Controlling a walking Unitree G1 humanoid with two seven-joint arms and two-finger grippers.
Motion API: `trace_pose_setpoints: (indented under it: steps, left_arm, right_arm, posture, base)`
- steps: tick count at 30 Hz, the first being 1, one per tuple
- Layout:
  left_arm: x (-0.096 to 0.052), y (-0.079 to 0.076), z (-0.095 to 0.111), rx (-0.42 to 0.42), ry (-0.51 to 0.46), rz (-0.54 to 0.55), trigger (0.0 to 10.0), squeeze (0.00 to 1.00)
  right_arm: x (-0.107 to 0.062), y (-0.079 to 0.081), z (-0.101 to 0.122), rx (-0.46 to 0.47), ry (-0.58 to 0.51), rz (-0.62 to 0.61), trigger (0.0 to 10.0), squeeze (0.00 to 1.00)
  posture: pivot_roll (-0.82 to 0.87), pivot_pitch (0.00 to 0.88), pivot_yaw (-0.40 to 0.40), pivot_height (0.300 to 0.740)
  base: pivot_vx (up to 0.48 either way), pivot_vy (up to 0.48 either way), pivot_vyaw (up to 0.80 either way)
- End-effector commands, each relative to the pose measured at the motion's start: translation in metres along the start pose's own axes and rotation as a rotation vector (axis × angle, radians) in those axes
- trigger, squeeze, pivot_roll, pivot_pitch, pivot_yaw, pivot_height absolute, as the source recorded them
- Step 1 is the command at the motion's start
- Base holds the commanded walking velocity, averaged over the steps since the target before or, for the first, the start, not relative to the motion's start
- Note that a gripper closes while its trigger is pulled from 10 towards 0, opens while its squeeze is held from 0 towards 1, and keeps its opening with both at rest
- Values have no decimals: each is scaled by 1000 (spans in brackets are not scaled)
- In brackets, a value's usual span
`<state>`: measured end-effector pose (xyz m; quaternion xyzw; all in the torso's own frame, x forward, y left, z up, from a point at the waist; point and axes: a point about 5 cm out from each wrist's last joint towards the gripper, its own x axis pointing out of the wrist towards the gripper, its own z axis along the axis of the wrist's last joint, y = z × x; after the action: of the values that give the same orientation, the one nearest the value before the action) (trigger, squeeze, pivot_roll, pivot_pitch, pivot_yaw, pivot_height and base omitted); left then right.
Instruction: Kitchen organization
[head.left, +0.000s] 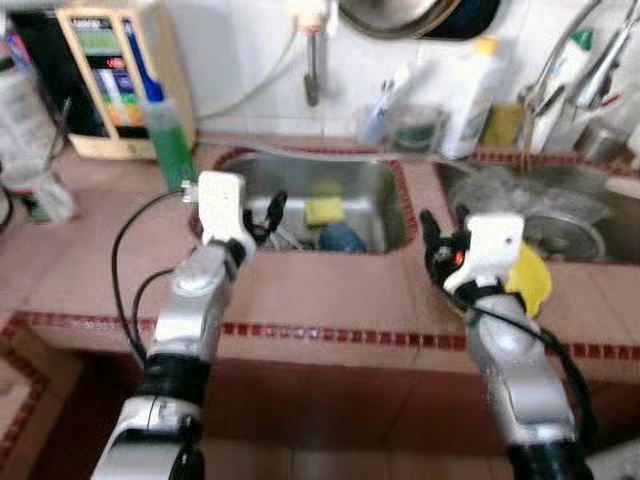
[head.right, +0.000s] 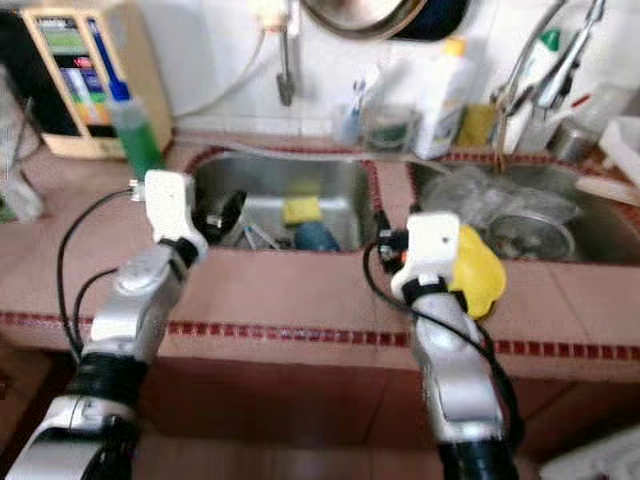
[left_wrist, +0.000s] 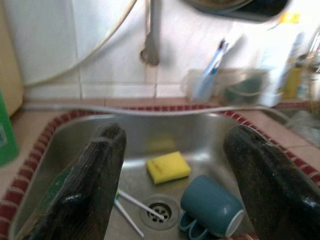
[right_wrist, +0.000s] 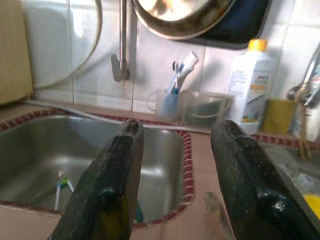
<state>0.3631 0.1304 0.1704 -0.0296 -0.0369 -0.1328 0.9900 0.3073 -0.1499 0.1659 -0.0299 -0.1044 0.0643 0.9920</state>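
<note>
- Left eye view has both silver arms raised over the tiled counter: the left gripper hangs at the left sink's near-left rim, the right gripper over the counter strip between the two basins
- The step in hand looks like a reach into the left sink, with nothing yet picked up; the likely task things there are a blue mug lying on its side near the drain, a yellow sponge just behind it toward the back wall, and thin white sticks by the drain
- Left wrist view shows the left gripper's fingers spread wide and empty, framing the mug and sponge
- Right wrist view shows the right gripper's fingers also parted with nothing between them, aimed at the sink's right rim and the back ledge
- Next move, as I judge it: lower the left gripper into the basin and line up on the mug's rim or body, since it lies tilted and may roll
- The head views best show a yellow bowl-like thing just beside the right wrist and the cluttered right basin; the right wrist view alone gives a clear look at the white bottle and toothbrush cup on the ledge
</note>
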Motion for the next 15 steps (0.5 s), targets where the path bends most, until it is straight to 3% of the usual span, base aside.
trace_pose_setpoints:
  steps: [1,15]
  left_arm:
    - [1,-3,4,17,-17,-10,10000,0]
    - [-3,-10,2,80,-17,-68,10000,0]
  right_arm:
    - [0,-3,1,-19,-6,1,10000,0]
    - [-2,-1,-2,-21,2,10,10000,0]
  posture:
    - [-101,0,22,740]
    - [-98,0,21,740]
  base:
    - [0,0,0]
    - [0,0,0]
